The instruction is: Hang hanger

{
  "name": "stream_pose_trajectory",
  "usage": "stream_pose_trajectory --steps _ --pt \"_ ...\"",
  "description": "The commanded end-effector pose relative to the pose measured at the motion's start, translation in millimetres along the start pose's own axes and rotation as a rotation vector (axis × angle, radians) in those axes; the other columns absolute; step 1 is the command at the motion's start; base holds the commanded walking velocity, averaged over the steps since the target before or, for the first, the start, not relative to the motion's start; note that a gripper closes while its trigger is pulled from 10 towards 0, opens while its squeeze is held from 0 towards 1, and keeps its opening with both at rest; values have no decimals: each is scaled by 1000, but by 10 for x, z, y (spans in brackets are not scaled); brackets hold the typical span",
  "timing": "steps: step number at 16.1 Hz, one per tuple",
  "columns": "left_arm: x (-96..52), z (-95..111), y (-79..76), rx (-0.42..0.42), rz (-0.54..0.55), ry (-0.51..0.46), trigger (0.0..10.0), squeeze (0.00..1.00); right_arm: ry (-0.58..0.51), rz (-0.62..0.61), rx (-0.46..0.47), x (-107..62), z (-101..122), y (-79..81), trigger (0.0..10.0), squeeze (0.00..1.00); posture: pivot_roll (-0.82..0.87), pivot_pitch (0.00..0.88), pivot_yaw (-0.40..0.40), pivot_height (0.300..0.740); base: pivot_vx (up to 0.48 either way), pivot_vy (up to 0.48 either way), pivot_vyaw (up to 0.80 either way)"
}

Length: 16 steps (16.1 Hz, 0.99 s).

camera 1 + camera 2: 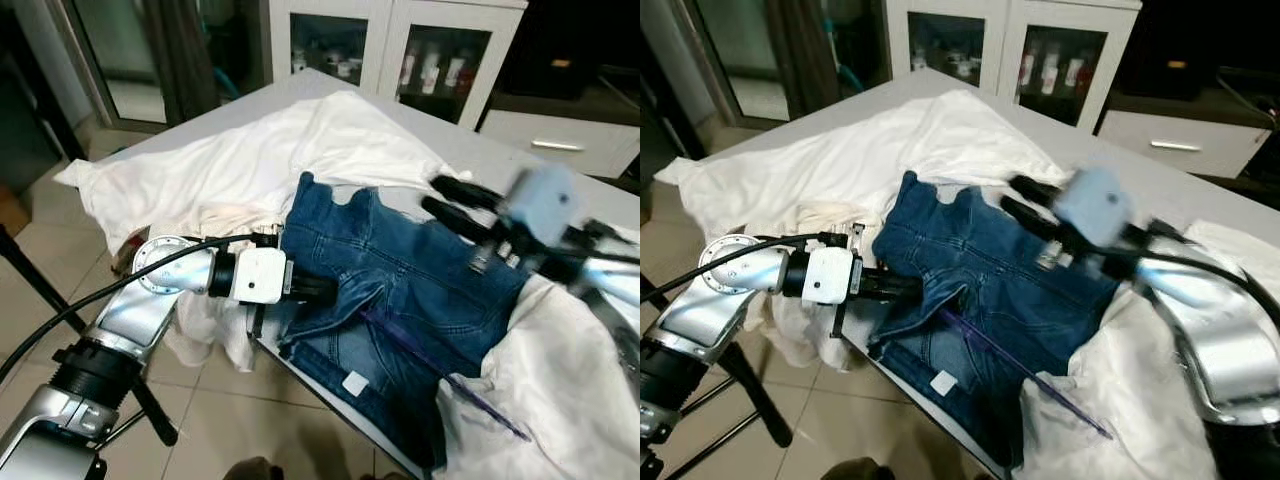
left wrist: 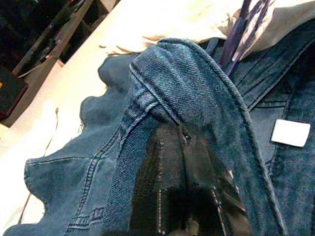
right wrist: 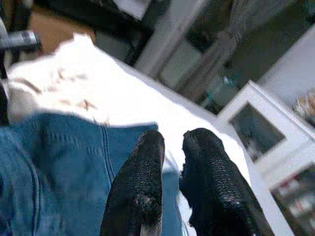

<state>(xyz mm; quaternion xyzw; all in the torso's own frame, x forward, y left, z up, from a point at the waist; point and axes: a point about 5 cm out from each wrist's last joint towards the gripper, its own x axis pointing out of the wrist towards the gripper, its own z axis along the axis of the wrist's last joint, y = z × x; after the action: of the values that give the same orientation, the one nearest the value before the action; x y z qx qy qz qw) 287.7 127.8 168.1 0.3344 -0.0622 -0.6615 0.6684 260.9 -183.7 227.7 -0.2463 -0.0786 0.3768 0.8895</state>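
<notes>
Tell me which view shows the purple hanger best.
The right eye view: the purple hanger runs its full visible length from jeans onto white cloth. Left eye view similar; left wrist view catches a purple bit.

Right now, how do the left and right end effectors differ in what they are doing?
The left end effector is in a fold of the blue jeans at the table's near edge, its tips visible against the denim; the right end effector hangs free above the jeans, holding nothing. The left looks sharp in the head views; the right is motion-blurred. Both have black, textured fingers.
</notes>
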Motion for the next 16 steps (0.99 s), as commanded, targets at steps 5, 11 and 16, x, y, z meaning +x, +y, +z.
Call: stream_pose_trajectory --steps 5,11,16 --pt "42 6 8 11 -8 -9 0 0 59 -41 -9 -203 -94 -58 10000 0 -22 38 -12 740 0 0 0" --pt "73 -6 -8 8 -15 -15 0 0 194 -8 -24 -522 -234 -82 10000 0 -42 48 -5 740 0 0 0" --pt "90 -5 -20 9 -23 -18 0 0 164 213 82 -618 -151 203 10000 0 -49 55 1 740 0 0 0"
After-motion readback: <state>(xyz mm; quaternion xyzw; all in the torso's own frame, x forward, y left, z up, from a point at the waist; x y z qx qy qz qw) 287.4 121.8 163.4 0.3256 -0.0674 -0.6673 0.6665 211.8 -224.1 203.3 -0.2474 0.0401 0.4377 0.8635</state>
